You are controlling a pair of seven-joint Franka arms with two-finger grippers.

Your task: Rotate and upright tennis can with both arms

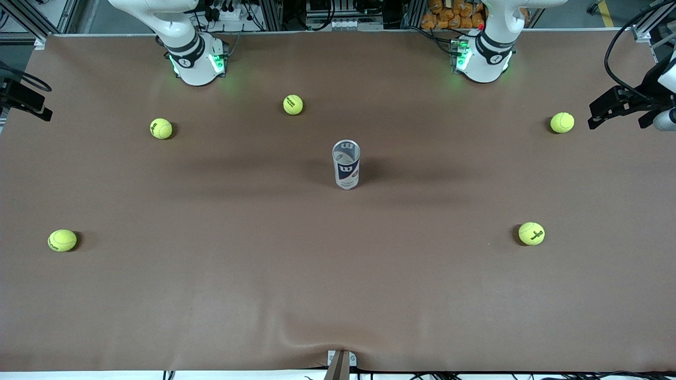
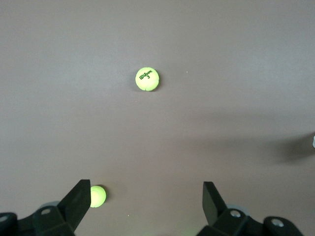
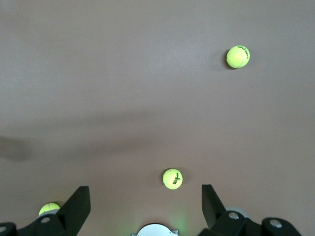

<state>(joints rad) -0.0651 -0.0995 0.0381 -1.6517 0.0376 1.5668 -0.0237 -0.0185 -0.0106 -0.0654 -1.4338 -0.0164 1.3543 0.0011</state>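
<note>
1. Since the tennis can (image 1: 346, 164) stands upright on its base at the middle of the brown table (image 1: 338, 295), with its open mouth up and the navy "W" band facing the front camera, the uprighting looks done, and what is left is, by my judgement, only to leave it undisturbed.
2. The left gripper (image 2: 142, 199) hangs high over the left arm's end of the table with its jaws spread wide and nothing between them; below it lie two tennis balls, one printed "Wilson 3" (image 2: 147, 79) and one close by a fingertip (image 2: 97, 196).
3. The right gripper (image 3: 145, 201) hangs high over the right arm's end, jaws likewise wide apart and empty, above a "Wilson" ball (image 3: 172, 178) and a ball nearer the front camera (image 3: 237, 56).
4. To finish well, both arms should stay high and clear of the can, since a slim empty tube will likely tip at a light knock or a bump to the table covering.
5. Both grippers show at the side edges of the front view, though both arms leave the picture above their green-lit bases (image 1: 198, 63).
6. The can does not appear in either wrist view; only long soft shadows cross the table there.
7. Whether the can holds anything cannot be made out.
</note>
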